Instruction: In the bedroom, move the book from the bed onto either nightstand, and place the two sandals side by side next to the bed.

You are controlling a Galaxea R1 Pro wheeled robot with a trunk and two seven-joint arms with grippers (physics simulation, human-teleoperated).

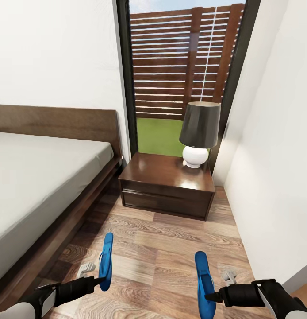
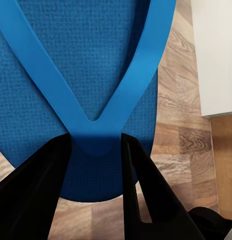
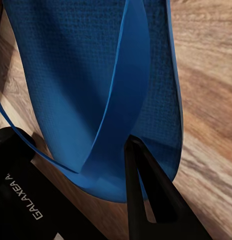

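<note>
In each pincer, blue sandals [image 1: 106, 261]

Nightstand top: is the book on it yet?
No: the nightstand carries just the lamp; the rest of its glossy top is bare.

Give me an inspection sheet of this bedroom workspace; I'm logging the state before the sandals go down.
Surface: brown wood-plank floor between bed and wall.
Job's things: one blue sandal held by the left gripper, the other sandal by the right gripper, both off the floor; bed at left; nightstand beside it; book not seen.
Clutter: lamp on the nightstand.
Grippers: left shut on a sandal; right shut on a sandal.
Cables: nothing seen.
Surroundings: white walls, tall window showing slatted fence and grass.
</note>
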